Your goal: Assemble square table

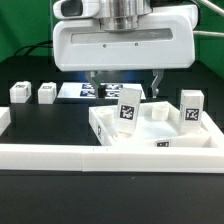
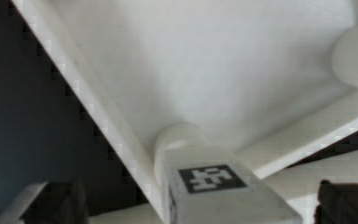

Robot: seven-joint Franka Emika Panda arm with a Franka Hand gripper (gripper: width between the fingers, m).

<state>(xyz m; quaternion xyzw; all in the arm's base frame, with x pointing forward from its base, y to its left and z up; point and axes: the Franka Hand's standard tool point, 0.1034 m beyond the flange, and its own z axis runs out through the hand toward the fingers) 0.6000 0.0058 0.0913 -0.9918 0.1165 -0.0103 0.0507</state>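
Observation:
The white square tabletop lies upside down like a tray at the centre right, with a tag on its front rim. One tagged white leg stands upright inside it near a corner. A second leg stands at the tray's right side. Two more legs lie on the black table at the exterior view's left. My gripper hovers open just above and behind the first leg. In the wrist view the leg sits between my gripper's dark fingertips, with a gap on each side.
The marker board lies flat behind the tray, under the gripper. A long low white border wall runs along the front of the table and meets the tray's front edge.

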